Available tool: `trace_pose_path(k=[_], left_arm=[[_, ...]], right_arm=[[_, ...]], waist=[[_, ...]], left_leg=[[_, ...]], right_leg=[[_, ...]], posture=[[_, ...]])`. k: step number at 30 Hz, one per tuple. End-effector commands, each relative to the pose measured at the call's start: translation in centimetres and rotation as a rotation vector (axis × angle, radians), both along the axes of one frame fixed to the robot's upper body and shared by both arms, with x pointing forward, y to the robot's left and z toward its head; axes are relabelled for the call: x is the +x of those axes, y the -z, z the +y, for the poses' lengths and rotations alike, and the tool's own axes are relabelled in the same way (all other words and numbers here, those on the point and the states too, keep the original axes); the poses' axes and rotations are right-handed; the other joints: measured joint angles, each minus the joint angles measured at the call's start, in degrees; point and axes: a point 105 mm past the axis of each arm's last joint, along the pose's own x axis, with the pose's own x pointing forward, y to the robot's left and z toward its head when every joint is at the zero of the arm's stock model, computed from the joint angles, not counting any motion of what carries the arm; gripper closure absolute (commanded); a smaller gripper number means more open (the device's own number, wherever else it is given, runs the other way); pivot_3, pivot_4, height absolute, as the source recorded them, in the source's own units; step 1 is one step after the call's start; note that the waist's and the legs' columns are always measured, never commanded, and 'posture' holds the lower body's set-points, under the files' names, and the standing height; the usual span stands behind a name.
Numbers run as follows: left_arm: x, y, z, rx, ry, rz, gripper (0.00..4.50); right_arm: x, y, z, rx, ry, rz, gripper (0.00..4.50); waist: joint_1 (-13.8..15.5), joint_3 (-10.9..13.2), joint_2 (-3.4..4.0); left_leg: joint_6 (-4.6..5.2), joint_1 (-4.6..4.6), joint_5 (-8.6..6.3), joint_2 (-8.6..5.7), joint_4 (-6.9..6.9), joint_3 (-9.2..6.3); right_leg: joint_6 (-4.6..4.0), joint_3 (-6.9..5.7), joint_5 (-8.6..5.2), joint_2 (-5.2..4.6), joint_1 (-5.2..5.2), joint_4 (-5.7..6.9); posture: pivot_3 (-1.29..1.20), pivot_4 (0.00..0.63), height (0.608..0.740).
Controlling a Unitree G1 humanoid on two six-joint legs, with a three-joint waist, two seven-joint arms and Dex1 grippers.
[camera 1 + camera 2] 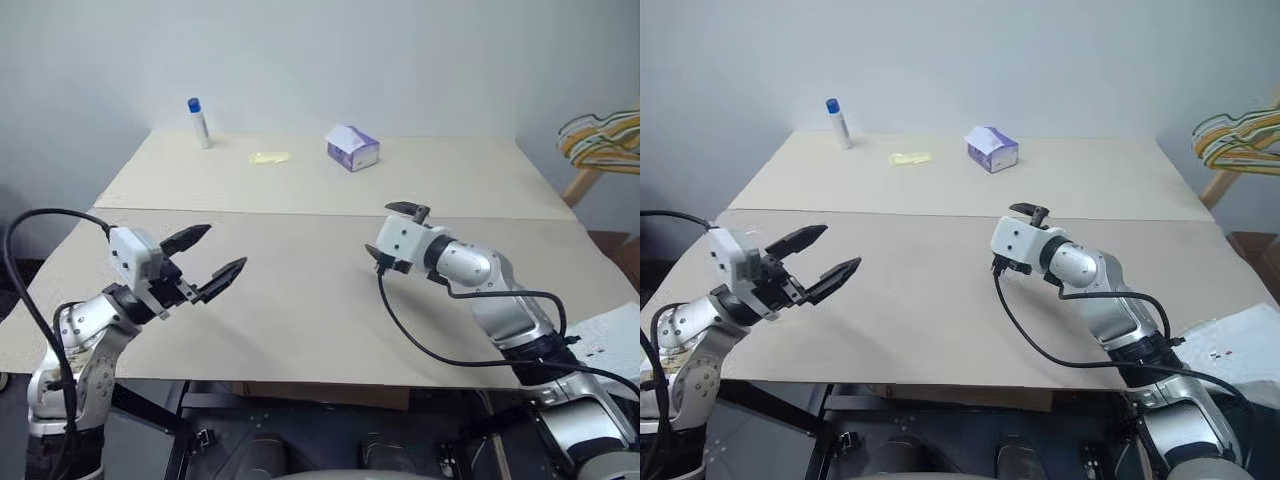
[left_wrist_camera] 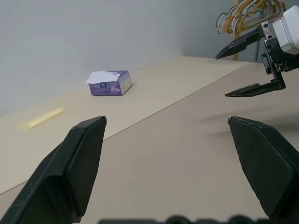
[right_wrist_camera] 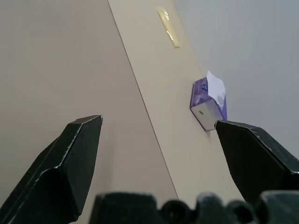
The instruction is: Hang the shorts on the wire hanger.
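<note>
The shorts (image 1: pixel 1228 347) are white thin fabric with tiny dark and red dashes, lying at the near right past the table's corner, beside my right arm. The wire hanger is in the bunch at the far right. My left gripper (image 1: pixel 207 256) hovers open over the near left of the table, pointing toward the middle, with nothing between its fingers. My right gripper (image 1: pixel 396 238) hangs open and empty above the table's middle, pointing left toward the other gripper. In the left wrist view the right gripper (image 2: pixel 242 68) faces the left one across bare tabletop.
The beige table (image 1: pixel 300 290) has a seam across its middle. At the back stand a purple-and-white tissue box (image 1: pixel 352 148), a small white tube with a blue cap (image 1: pixel 198 122) and a yellow strip (image 1: pixel 269 157). A bunch of yellow and pale hangers (image 1: pixel 600 140) hangs at the far right.
</note>
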Motion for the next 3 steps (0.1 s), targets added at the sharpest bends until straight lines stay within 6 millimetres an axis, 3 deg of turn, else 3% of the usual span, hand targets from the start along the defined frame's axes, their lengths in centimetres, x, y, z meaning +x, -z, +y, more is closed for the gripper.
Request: trace_pose_path(k=[1,3], left_arm=[[0.04,-0.82,-0.66,0.025,0.019,-0.025,0.0],[0.18,-0.72,-0.63,0.017,0.025,-0.01,0.0]], right_arm=[[0.03,-1.58,0.64,-0.003,-0.028,-0.06,0.01],[-0.04,-1.43,0.64,-0.007,-0.029,-0.058,0.01]], waist=[[0.3,0.0,0.0],[0.4,0.0,0.0]], left_leg=[[0.0,-0.02,0.0,0.0,0.0,0.0],[0.0,-0.07,0.0,0.0,0.0,-0.01]], right_leg=[[0.0,0.0,0.0,0.0,-0.01,-0.01],[0.0,-0.03,0.0,0.0,-0.02,-0.03]], posture=[[0.21,0.0,0.74],[0.21,0.0,0.74]])
